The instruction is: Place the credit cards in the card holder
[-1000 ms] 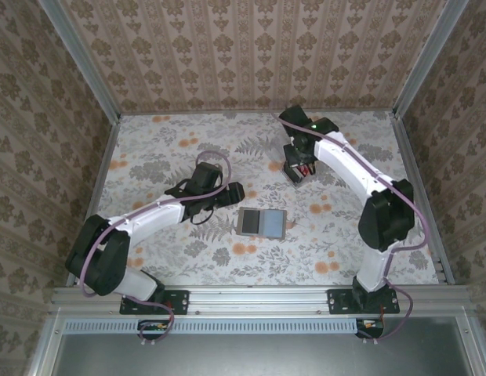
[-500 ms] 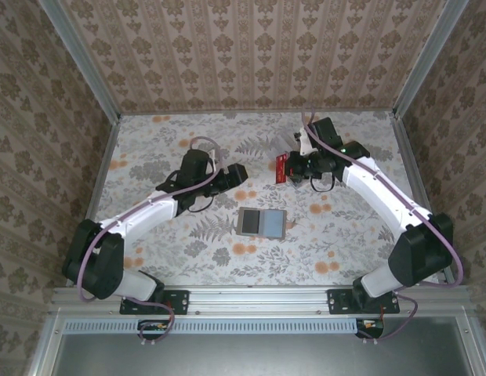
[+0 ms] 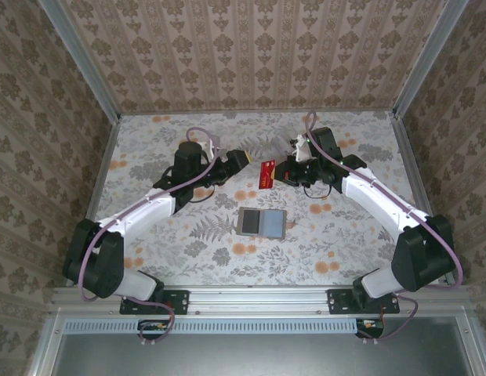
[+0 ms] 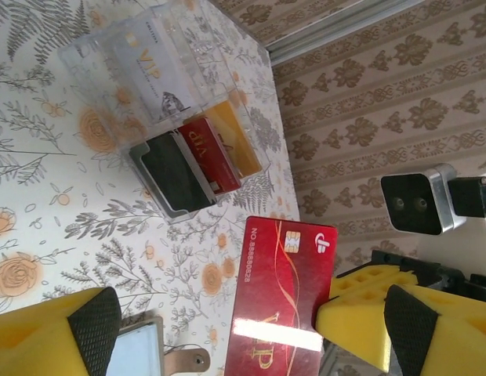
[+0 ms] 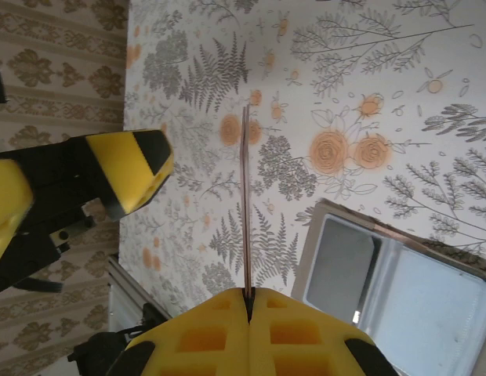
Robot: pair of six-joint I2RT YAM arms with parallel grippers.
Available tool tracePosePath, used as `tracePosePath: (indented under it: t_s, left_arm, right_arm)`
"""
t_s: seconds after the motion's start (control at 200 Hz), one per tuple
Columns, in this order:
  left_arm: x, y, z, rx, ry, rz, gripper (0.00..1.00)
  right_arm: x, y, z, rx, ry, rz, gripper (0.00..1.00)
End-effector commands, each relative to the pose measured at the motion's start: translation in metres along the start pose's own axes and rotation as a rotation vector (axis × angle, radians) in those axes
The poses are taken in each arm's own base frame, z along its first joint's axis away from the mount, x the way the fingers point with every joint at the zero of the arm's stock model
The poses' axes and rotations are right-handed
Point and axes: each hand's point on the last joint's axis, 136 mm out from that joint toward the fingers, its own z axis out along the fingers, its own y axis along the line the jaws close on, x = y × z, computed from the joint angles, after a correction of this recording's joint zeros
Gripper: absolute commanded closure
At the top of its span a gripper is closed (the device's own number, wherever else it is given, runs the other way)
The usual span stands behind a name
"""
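Currently right claw (image 3: 277, 174) is pinching the red card (image 3: 266, 174) in mid-air; left claw (image 3: 240, 160) is gaping wide just beside it. Below them, the card holder (image 3: 262, 222) is lying open on the counter (image 3: 188, 235).

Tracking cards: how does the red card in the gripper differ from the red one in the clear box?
The held card is pinched in the right gripper, off the table; the boxed card rests in the clear box. The held card is alone; the boxed card sits between a black card and an orange card. Both are red, marked VIP.
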Motion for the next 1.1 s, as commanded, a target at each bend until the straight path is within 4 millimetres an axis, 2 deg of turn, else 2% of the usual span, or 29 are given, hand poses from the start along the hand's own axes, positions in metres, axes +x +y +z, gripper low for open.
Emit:
tracePosePath:
  t_s: [0.0, 0.26, 0.51, 1.095]
  left_arm:
    - [-0.001, -0.005, 0.002, 0.061, 0.016, -0.029, 0.10]
    - [-0.006, -0.009, 0.004, 0.131, 0.010, -0.062, 0.09]
    - [-0.001, -0.018, 0.010, 0.179, 0.068, -0.058, 0.10]
    - [0.002, -0.022, 0.012, 0.232, 0.088, -0.079, 0.12]
  right_arm:
    - [-0.002, 0.022, -0.009, -0.088, -0.019, -0.005, 1.00]
    - [-0.003, 0.030, -0.008, -0.136, -0.017, 0.010, 1.00]
    - [-0.004, 0.038, -0.007, -0.189, -0.012, 0.019, 1.00]
    - [-0.004, 0.043, -0.004, -0.221, 0.004, 0.022, 1.00]
